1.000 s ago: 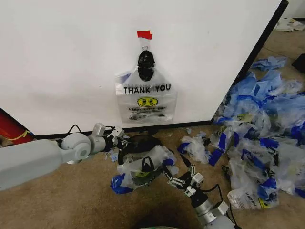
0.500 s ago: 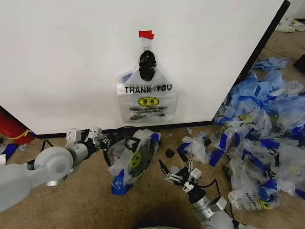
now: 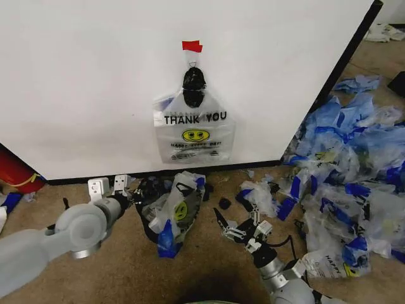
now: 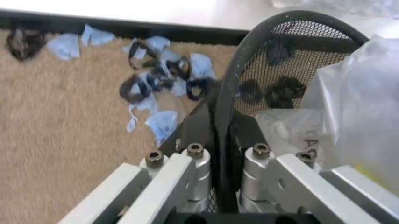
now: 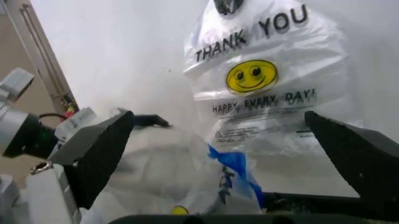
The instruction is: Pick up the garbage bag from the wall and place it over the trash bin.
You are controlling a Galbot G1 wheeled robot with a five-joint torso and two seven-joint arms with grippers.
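The wall [image 3: 95, 82] stands ahead, one garbage bag [image 3: 193, 130] hanging on its black hook [image 3: 192, 79] under a red tape piece [image 3: 192, 45]. A heap of blue-and-clear bags [image 3: 354, 171] litters the carpet at right. The left arm reaches low across the floor; its left claw [image 4: 225, 156] pinches the rim of the one trash bin [image 3: 152, 202], roughly upright with a bag [image 3: 177, 209] over it. The right claw [image 3: 237, 228] hovers spread near the bin.

Glossy plastic garbage bag [image 3: 193, 130], mesh trash bin [image 4: 299, 60]
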